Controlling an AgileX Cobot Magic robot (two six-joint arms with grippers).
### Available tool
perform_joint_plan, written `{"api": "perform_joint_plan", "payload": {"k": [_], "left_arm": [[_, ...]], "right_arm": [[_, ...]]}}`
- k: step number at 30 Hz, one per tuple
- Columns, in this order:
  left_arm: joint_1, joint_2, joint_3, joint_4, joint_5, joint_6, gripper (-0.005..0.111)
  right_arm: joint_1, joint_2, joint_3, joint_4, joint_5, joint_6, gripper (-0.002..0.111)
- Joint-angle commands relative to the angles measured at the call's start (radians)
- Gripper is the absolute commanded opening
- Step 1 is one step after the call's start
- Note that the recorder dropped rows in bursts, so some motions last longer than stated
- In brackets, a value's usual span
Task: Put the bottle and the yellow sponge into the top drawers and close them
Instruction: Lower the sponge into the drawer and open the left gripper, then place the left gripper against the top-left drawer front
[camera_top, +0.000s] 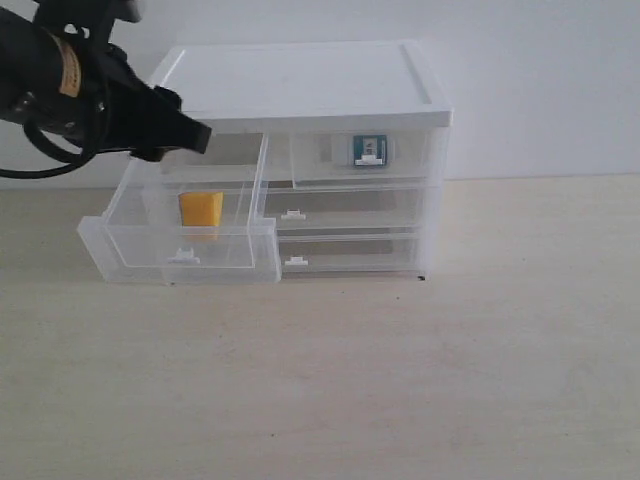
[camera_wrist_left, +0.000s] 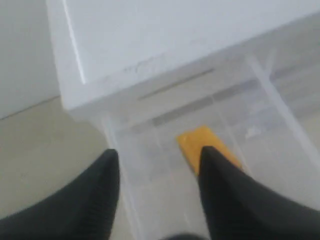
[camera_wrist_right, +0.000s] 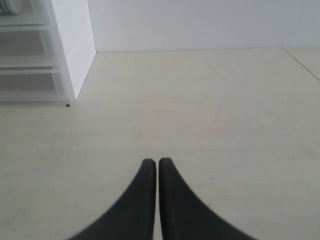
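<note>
Upper left: my left gripper (camera_top: 195, 135), jaws apart and empty, above the pulled-out left top drawer (camera_top: 130, 250) holding the yellow sponge (camera_top: 201, 210). Upper centre: the bottle (camera_top: 368, 150) inside the shut right top drawer (camera_top: 412, 165). My right gripper (camera_wrist_right: 158, 165), fingers together, over the table (camera_wrist_right: 225, 125).

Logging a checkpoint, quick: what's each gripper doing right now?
Left gripper: jaws open, empty, over the yellow sponge in the open top drawer.
Right gripper: jaws shut, holding nothing.
</note>
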Motion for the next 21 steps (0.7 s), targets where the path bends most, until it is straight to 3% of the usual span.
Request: {"api": "perform_joint_plan", "payload": {"k": [1,3,10,21], "left_arm": [[-0.022,-0.044,-0.003,-0.192,0.236,0.246,0.016],[-0.032,-0.049,-0.003,-0.274,0.295,0.322,0.004],[-0.078,-0.058,0.002,-0.447,0.431,0.409,0.004],[-0.089,0.022,0.043,-0.403,0.252,0.369,0.004]], "right_arm": [[0.003,-0.006,0.000,-0.008,-0.001,-0.004,0.000],[0.003,-0.006,0.000,-0.008,-0.001,-0.004,0.000],[0.003,-0.006,0.000,-0.008,-0.001,-0.004,0.000],[0.003,-0.006,0.000,-0.008,-0.001,-0.004,0.000]]}}
